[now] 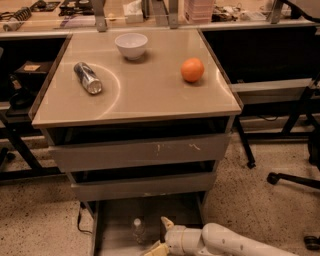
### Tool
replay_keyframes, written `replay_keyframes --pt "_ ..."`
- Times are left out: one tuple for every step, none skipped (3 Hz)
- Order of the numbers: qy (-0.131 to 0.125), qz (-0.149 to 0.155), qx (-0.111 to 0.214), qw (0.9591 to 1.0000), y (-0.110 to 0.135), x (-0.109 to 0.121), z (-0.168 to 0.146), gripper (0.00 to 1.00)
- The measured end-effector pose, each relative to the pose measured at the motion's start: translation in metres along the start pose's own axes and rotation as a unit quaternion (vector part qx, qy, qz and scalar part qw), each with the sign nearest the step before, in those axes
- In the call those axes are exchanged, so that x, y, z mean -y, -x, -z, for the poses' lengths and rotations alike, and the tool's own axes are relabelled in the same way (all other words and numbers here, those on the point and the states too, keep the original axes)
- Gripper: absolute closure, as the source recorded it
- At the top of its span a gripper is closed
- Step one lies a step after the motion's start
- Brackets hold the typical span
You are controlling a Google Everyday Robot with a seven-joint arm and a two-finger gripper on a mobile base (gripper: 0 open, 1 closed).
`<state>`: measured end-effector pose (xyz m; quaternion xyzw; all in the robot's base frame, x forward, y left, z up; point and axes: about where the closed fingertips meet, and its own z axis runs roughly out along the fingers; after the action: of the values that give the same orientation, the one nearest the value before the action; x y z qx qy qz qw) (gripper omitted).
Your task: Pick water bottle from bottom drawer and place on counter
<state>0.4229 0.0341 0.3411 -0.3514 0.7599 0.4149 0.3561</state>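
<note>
The water bottle (138, 230), small and clear with a white cap, stands in the bottom drawer (112, 225), which is pulled open at the foot of the grey cabinet. My gripper (157, 236) reaches in from the lower right on a white arm, inside the drawer just right of the bottle. Its beige fingers (167, 223) are spread open and hold nothing. The counter (145, 90) is the glossy beige cabinet top above.
On the counter lie a silver can (88, 77), a white bowl (131, 45) and an orange (192, 69). Two shallower drawers (140, 152) stick out above the bottom one. A cluttered bench (150, 12) runs behind. Chair legs (292, 177) stand at the right.
</note>
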Motion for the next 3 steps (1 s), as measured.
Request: replay_keyframes --pt "-0.015 0.0 0.038 0.9992 -0.007 0.039 -0.031 0.0" --pt "-0.015 0.0 0.038 0.9992 -0.007 0.039 -0.032 0.0" --pt "-0.027 0.0 0.051 0.9983 -0.013 0.046 -0.05 0.0"
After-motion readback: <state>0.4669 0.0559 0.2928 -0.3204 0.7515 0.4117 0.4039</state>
